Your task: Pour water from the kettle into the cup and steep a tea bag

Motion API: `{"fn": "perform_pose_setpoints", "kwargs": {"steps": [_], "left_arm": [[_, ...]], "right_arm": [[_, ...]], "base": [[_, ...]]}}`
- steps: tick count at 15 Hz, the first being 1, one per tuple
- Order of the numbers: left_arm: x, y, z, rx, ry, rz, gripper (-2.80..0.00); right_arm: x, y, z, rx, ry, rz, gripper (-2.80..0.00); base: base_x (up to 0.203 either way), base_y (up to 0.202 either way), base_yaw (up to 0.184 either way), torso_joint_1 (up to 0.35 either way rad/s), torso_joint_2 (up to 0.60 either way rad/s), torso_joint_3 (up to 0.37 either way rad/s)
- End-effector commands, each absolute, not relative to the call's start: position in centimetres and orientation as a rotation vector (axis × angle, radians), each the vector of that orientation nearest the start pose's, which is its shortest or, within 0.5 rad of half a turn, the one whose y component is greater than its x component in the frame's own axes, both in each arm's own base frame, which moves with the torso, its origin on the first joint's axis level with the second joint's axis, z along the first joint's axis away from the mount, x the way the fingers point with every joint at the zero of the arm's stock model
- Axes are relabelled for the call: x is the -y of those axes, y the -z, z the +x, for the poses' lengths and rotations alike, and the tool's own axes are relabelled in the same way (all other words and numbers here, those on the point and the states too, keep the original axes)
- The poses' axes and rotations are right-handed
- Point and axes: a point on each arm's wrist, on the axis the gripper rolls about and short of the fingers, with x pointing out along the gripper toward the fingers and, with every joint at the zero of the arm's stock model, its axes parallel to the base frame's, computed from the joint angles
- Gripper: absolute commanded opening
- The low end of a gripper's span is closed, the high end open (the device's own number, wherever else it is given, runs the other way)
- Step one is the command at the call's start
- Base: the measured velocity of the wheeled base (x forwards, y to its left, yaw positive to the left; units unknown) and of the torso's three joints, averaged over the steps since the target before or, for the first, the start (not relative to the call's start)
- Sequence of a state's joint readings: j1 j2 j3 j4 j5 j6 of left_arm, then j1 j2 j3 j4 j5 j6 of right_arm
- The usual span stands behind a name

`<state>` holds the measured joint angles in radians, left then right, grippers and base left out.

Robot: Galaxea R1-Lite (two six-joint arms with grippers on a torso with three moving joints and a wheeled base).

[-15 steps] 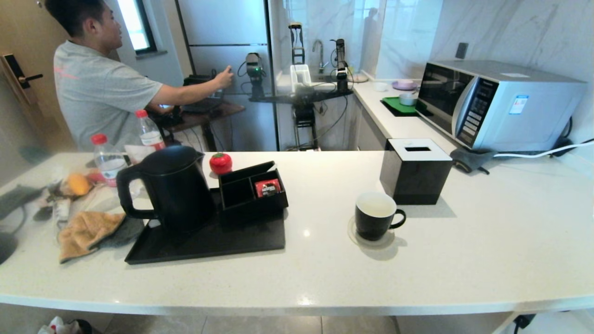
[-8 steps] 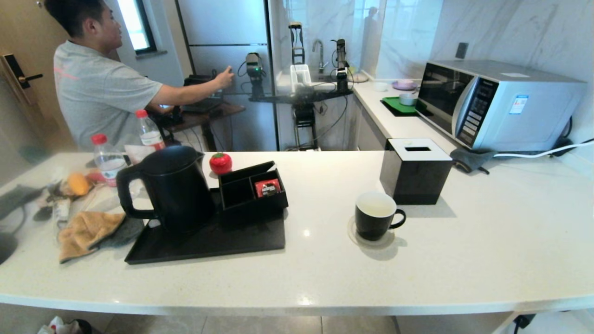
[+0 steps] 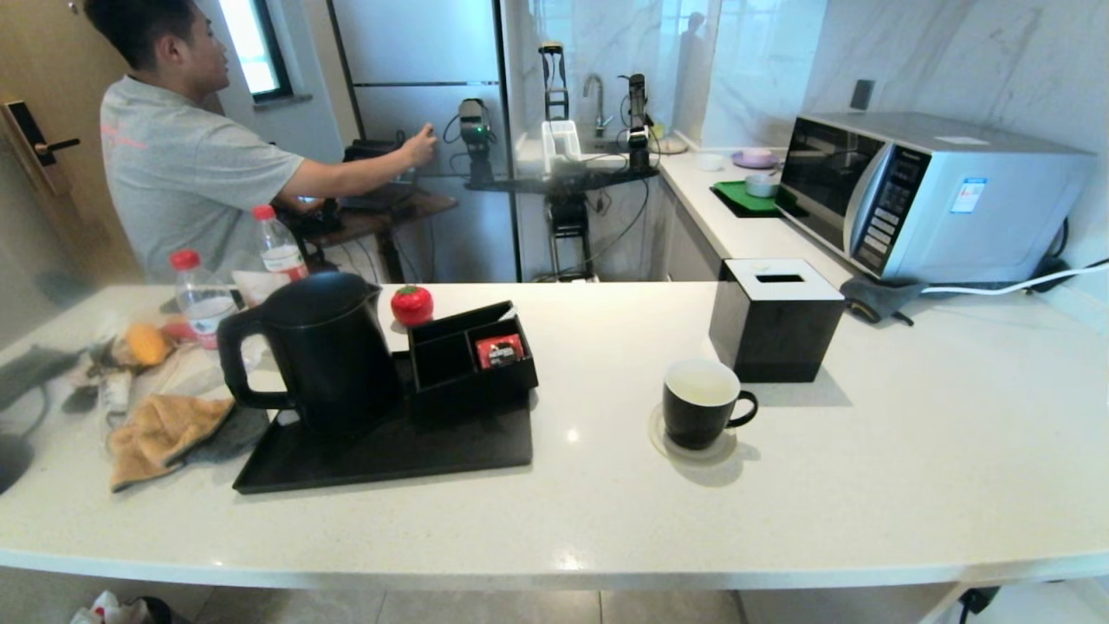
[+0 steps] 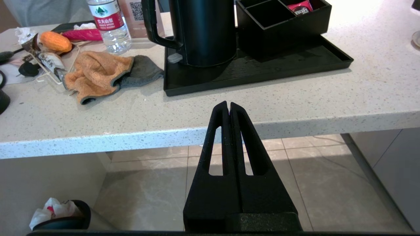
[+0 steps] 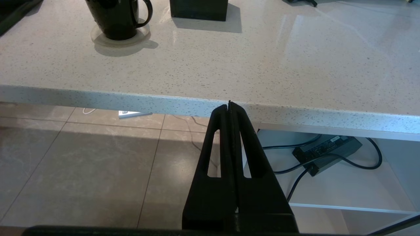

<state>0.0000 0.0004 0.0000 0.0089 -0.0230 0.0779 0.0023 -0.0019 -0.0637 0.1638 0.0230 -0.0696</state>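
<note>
The black kettle [image 3: 316, 351] [image 4: 203, 31] stands on a black tray [image 3: 390, 455] at the counter's left, handle toward the left. The black cup [image 3: 700, 403] [image 5: 116, 18] with a white inside sits on a round coaster right of the tray, handle to the right. No tea bag or water shows in the cup. Neither arm appears in the head view. My left gripper [image 4: 228, 105] is shut and empty, held before the counter's front edge, short of the tray. My right gripper [image 5: 229, 105] is shut and empty, just below the counter edge, to the right of the cup.
A black divided box [image 3: 470, 355] holding a red packet [image 3: 501, 351] sits on the tray. A black tissue box [image 3: 774, 319] stands behind the cup. Bottles [image 3: 201, 299], an orange cloth [image 3: 160, 433] and clutter lie left. A microwave [image 3: 927, 195] is far right. A person [image 3: 186, 152] stands behind.
</note>
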Motion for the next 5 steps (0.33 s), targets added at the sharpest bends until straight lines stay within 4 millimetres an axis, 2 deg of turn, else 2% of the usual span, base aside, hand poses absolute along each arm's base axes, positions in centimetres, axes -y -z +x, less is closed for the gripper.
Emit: {"fn": "perform_pose_setpoints", "kwargs": {"steps": [1,5], "left_arm": [[0.05,-7.45,-2.28,-0.008,0.023,0.078,-2.8],[0.05,-7.45,-2.28,-0.008,0.023,0.078,-2.8]], "right_arm": [[-0.04,-7.59,-2.85,-0.102,-0.029,-0.069,-2.8],[-0.05,-7.59,-2.81,-0.096,-0.034,-0.066,-2.8]], "base": [[0.0,0.0,0.0,0.0,0.0,0.0],[0.0,0.0,0.0,0.0,0.0,0.0]]}}
